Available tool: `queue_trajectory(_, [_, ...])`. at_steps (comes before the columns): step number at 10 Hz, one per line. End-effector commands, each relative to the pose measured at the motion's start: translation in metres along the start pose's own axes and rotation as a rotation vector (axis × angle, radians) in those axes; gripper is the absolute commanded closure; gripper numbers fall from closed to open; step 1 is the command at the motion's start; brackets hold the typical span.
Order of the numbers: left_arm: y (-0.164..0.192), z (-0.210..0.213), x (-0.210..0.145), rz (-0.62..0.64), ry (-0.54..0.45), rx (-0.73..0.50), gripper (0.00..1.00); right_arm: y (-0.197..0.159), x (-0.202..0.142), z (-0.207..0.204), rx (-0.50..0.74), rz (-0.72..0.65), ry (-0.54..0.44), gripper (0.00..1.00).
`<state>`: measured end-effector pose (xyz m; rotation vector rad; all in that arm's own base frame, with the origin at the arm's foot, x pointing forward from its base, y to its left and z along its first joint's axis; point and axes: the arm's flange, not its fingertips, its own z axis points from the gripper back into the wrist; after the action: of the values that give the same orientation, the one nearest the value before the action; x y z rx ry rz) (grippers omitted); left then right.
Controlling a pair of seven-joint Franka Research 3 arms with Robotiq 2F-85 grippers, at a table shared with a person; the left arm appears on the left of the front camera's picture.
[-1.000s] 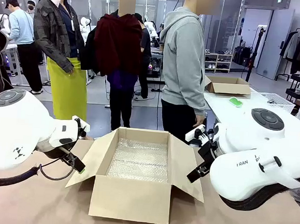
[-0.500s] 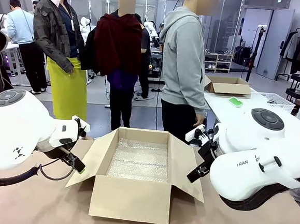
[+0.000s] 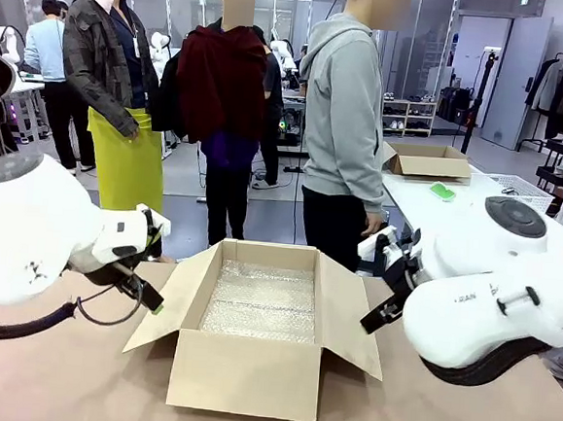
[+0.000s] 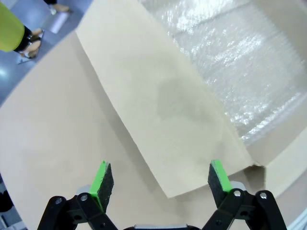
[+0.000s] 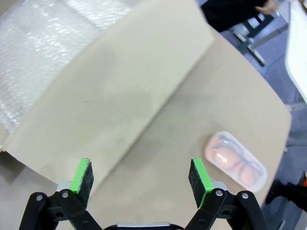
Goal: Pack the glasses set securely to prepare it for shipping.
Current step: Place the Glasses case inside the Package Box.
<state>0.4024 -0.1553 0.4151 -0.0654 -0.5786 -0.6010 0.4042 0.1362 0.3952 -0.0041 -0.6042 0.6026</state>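
Matt brown cardboard box (image 3: 249,374); glossy bubble wrap (image 3: 260,301); smooth translucent pink plastic glasses case (image 5: 235,161); matt tabletop (image 3: 63,384).

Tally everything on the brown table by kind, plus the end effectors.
Cardboard box: 1
Bubble wrap lining: 1
Pink glasses case: 1
End effectors: 2 (left end effector, right end effector, both open)
Total: 5

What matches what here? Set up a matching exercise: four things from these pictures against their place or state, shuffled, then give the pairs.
Things
1. cardboard box
2. bubble wrap
3. pink glasses case
4. left gripper

Place or state
a. lying on the bare table, outside the box
b. fingers apart, holding nothing
c. lining the box's floor
d. standing with its top open

Pairs: 1-d, 2-c, 3-a, 4-b
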Motion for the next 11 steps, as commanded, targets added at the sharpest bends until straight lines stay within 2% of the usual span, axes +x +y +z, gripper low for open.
queue_trajectory(1, [0.02, 0.059, 0.014, -0.019, -0.029, -0.076, 0.0, -0.032, -0.005, 0.036, -0.042, -0.041, 0.014, 0.0])
queue_trajectory(2, [0.025, 0.084, 0.018, -0.03, -0.056, -0.067, 0.0, -0.051, -0.01, 0.047, -0.061, -0.067, 0.022, 0.0])
queue_trajectory(4, [0.044, 0.133, 0.019, 0.002, -0.106, -0.127, 0.0, -0.087, -0.018, 0.061, -0.079, -0.121, 0.038, 0.0])
queue_trajectory(7, [0.058, 0.167, 0.012, -0.019, -0.134, -0.145, 0.0, -0.115, -0.017, 0.066, -0.096, -0.135, 0.036, 0.0])
queue_trajectory(8, [0.057, 0.168, 0.01, -0.024, -0.135, -0.168, 0.0, -0.125, -0.013, 0.061, -0.063, -0.011, 0.055, 0.0])
queue_trajectory(9, [0.056, 0.169, 0.008, -0.027, -0.134, -0.168, 0.0, -0.134, -0.009, 0.055, -0.047, 0.171, 0.092, 0.0])
queue_trajectory(10, [0.054, 0.17, 0.007, -0.022, -0.137, -0.166, 0.0, -0.143, -0.006, 0.051, 0.036, 0.327, 0.122, 0.0])
queue_trajectory(11, [0.052, 0.172, 0.004, -0.016, -0.155, -0.16, 0.0, -0.153, -0.002, 0.045, 0.084, 0.399, 0.146, 0.0])
